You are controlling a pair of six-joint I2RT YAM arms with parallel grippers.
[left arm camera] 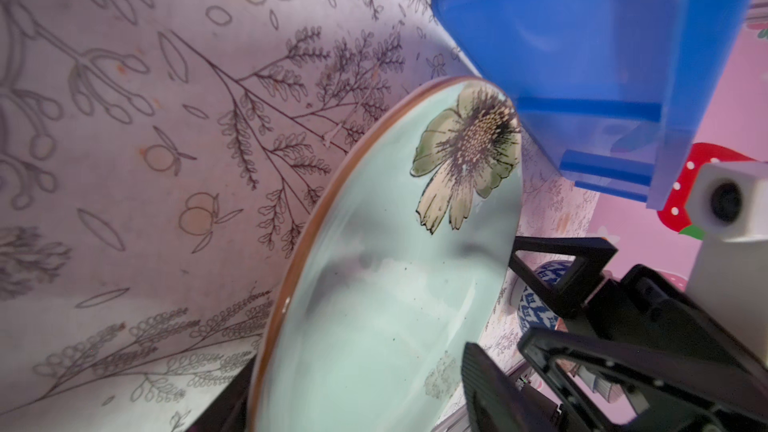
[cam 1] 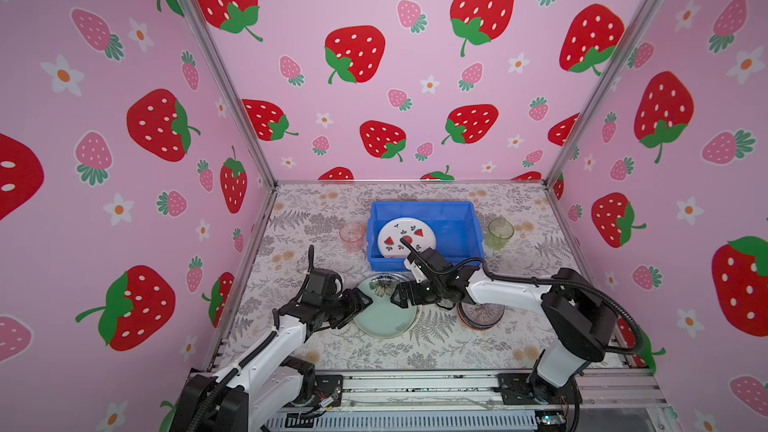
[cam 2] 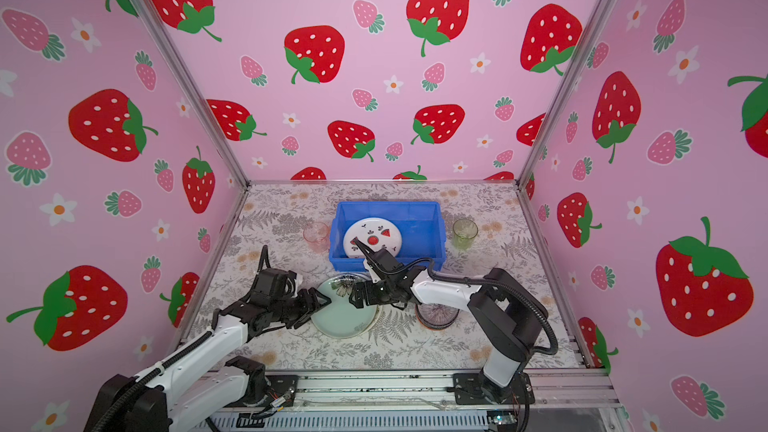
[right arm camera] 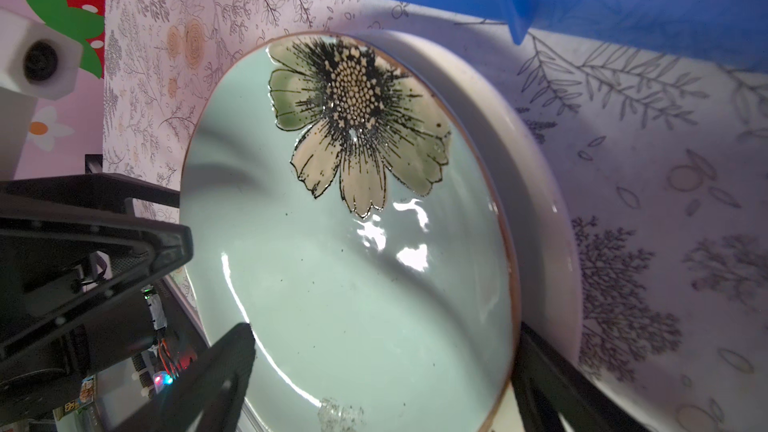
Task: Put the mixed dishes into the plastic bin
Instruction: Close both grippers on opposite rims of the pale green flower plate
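While a watermelon-print plate (cam 1: 406,238) already lies in the left half of the blue plastic bin (cam 1: 424,204), two robot arms flank the next dish. It is a pale green flowered plate (cam 1: 384,320) that sits on the patterned surface (cam 1: 457,351) just in front of the bin's near wall. The plate rests on top of a cream plate (right arm camera: 540,209), whose rim shows beyond its edge in the right wrist view. That raised perch appears to be why the arms come at it from the sides: the lifted rim leaves room for a jaw to slip beneath.

The left pincer (cam 1: 361,307) is at the plate's left rim with its jaws apart, one above the glaze and one below the edge. Whether they yet pinch the rim cannot be told. The right pincer (cam 1: 397,296) stands spread wide at the opposite, right-hand rim near the painted flower, one jaw over the plate and one outside it, gripping nothing. The plate is thus bracketed on both sides, probably so that one arm steadies it while its partner takes hold.

A pink tumbler (cam 1: 352,236) stands upright just left of the bin and a green tumbler (cam 1: 500,233) just right of it, both outside. A stack of small bowls (cam 1: 480,315) sits on the surface under the right arm. By this reckoning, one dish is binned and the rest are yet to go in.
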